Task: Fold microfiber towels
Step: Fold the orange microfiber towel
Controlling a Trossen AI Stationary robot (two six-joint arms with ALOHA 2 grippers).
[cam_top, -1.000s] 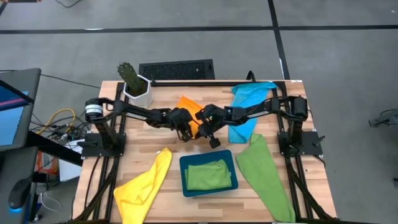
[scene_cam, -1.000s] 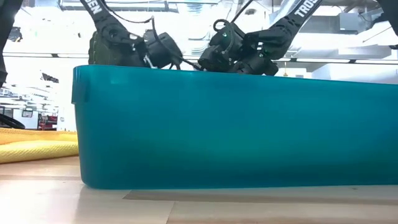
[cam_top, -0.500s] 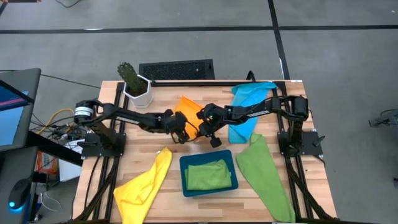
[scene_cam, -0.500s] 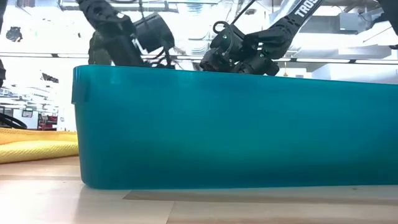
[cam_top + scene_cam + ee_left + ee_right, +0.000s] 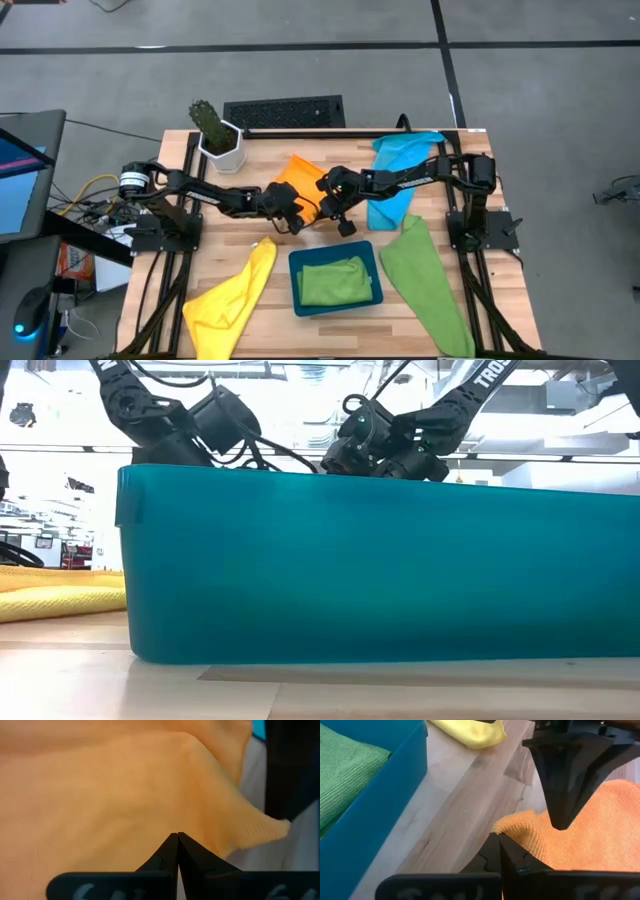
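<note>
**Both Arms Meet at the Orange Towel**

Overhead, we see the left gripper [image 5: 293, 222] and the right gripper [image 5: 343, 226] converge on the near edge of the orange towel [image 5: 303, 177], which lies mid-table. A folded green towel [image 5: 335, 280] sits in the teal tray [image 5: 296, 290] at the table's front. A yellow towel [image 5: 230, 300] lies crumpled beside the tray on the left arm's side, a second green towel [image 5: 425, 285] on the right arm's side, and a blue towel [image 5: 400, 175] lies at the back near the right arm's base. A potted cactus [image 5: 212, 130] stands at the back-left corner.

From table height, the tray's wall fills our view and hides the orange towel; only the two wrists above the rim and a strip of yellow cloth show.

The left wrist camera gives what neither can: its jaws are fully together, their tips against the orange cloth, which fills the picture; whether a fold is pinched we cannot tell.

The right wrist camera shows its own jaws closed too, tips at the towel's raised corner, touching it, with the other gripper's closed fingers [image 5: 565, 790] pointing down onto the same cloth just beyond. It also catches the bare wooden table [image 5: 465, 815] beside the tray.
</note>
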